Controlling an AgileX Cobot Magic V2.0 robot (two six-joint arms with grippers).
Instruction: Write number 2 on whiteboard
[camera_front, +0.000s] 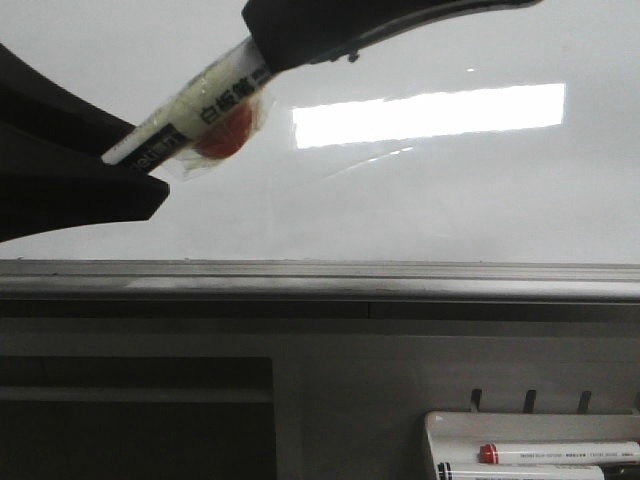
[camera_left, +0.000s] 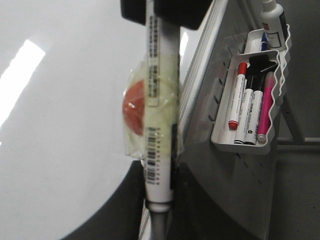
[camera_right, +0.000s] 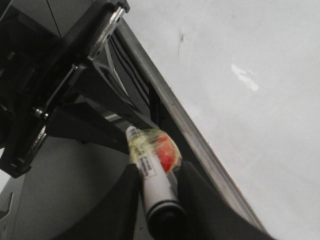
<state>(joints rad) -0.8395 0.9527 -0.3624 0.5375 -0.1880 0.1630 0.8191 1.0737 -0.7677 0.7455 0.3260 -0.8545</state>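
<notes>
A white marker (camera_front: 190, 120) with a red ball taped to it is held at both ends in front of the whiteboard (camera_front: 450, 200). My left gripper (camera_front: 125, 160) is shut on its lower end. My right gripper (camera_front: 262, 50) is shut on its upper end. In the left wrist view the marker (camera_left: 160, 100) runs from my left gripper (camera_left: 159, 170) up to my right gripper (camera_left: 165, 12). In the right wrist view my right gripper (camera_right: 159, 172) clamps the marker (camera_right: 150, 175) at its black end. No number 2 shows on the whiteboard (camera_right: 260, 100).
The board's grey frame edge (camera_front: 320, 280) runs across below the grippers. A small white tray (camera_front: 440, 430) with markers (camera_front: 560, 453) hangs at the lower right; it also shows in the left wrist view (camera_left: 265, 145), with a white bottle (camera_left: 272, 20) behind it.
</notes>
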